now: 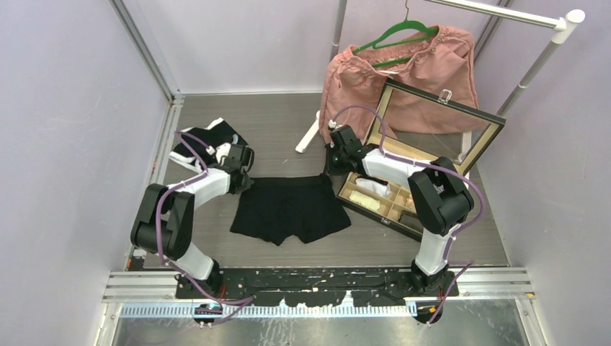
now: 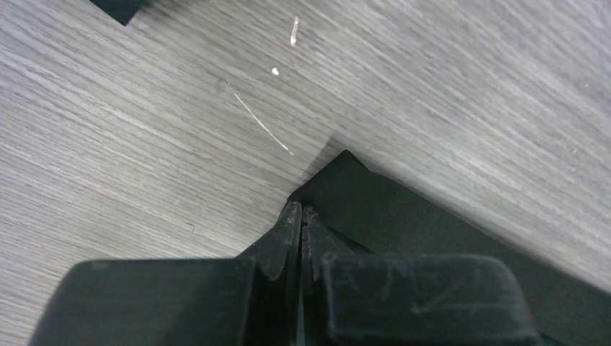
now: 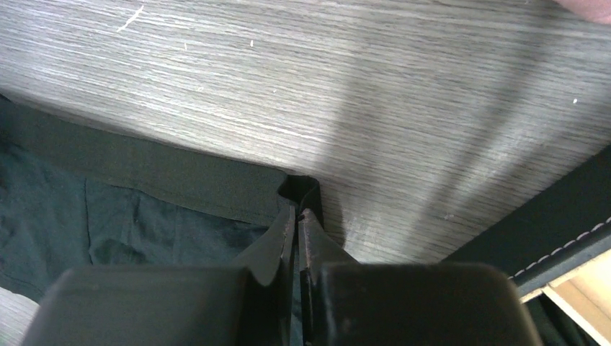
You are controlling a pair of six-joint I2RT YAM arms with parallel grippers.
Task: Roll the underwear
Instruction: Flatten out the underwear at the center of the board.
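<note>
Pinching both waistband corners

Black underwear [image 1: 290, 209] lies flat at centre of table [image 1: 288, 122]. Left gripper [image 2: 300, 216] is pressed together on its 10 o'clock corner, right gripper [image 3: 297, 213] likewise on the 2 o'clock corner. Open box [image 1: 382, 218] sits at 3 o'clock.

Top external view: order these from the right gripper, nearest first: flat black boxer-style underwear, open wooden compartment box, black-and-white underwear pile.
1. The flat black underwear, centre: the right gripper pinches its waistband corner.
2. The open wooden compartment box, right of the gripper.
3. The black-and-white underwear pile, far left.
</note>
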